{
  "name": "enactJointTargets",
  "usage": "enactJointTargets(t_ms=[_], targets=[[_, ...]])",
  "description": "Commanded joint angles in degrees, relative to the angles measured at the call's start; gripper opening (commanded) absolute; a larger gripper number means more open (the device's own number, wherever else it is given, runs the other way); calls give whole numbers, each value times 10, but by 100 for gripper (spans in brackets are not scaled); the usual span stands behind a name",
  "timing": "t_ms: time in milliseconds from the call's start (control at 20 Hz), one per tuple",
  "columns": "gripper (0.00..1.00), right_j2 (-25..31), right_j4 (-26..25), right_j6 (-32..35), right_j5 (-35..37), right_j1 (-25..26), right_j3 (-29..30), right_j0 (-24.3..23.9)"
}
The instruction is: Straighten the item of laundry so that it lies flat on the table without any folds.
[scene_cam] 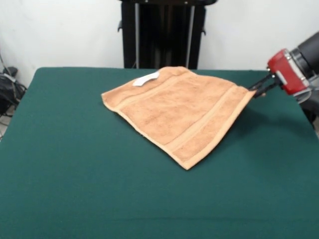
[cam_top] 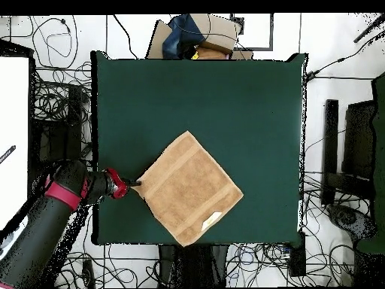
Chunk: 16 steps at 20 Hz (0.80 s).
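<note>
Front view, read left to right. The table (scene_cam: 60, 164) shows bare green cloth across its whole left part, well away from the pincer.

Next comes the item of laundry (scene_cam: 179, 112), a peach-orange towel lying as a diamond a little right of the table's middle. It is spread in one layer; both border bands run unbroken and I see no fold across it. Its white label (scene_cam: 146, 79) sits at the far edge, on the side away from the pincer.

The towel's rightmost corner rises off the felt toward the gripper (scene_cam: 258, 89). That lift is most likely because the dark fingers are clamped on that corner: the cloth edge runs straight up to the tips and sags nowhere. The contact itself is small in view, so I call it a grasp by judgement.

The red wrist and black arm reach in low from the right edge, which suits a sideways pull that draws the corner outward and takes slack out of the sheet.

Overhead view agrees: gripper (cam_top: 135, 183) meets the corner of the item of laundry (cam_top: 188, 188) just inside the table (cam_top: 225, 90) edge.

Judgement: nearly done. What remains is setting the corner down; pulling further risks dragging the whole towel.
</note>
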Motion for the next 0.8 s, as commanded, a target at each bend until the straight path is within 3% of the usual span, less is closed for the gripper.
enactJointTargets(t_ms=[50, 800], targets=[[0, 14, 47, 203, 52, 24, -53, 3], [0, -11, 68, 208, 78, 52, -84, 5]])
